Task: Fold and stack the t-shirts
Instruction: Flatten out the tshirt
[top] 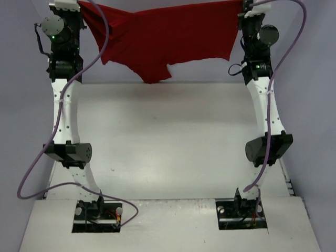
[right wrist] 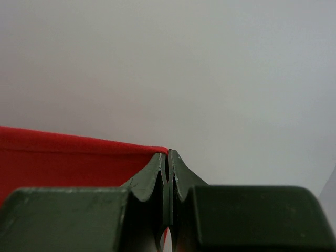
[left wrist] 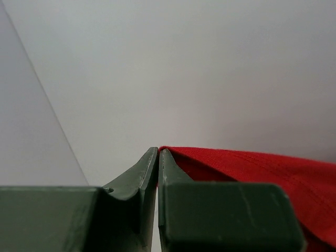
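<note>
A dark red t-shirt (top: 157,37) hangs spread in the air at the far end of the table, stretched between both grippers. My left gripper (top: 79,4) is shut on its left top corner at the upper left of the top view. My right gripper (top: 242,4) is shut on its right top corner at the upper right. In the left wrist view the shut left gripper (left wrist: 158,151) pinches red cloth (left wrist: 252,168) that runs off to the right. In the right wrist view the shut right gripper (right wrist: 168,153) pinches red cloth (right wrist: 68,157) that runs off to the left. The neck tag is hidden.
The white table (top: 168,136) lies below the hanging shirt, with grey walls at the back and sides. Both arms stand stretched up along the table's left edge (top: 65,121) and right edge (top: 265,121). Purple cables loop beside each arm.
</note>
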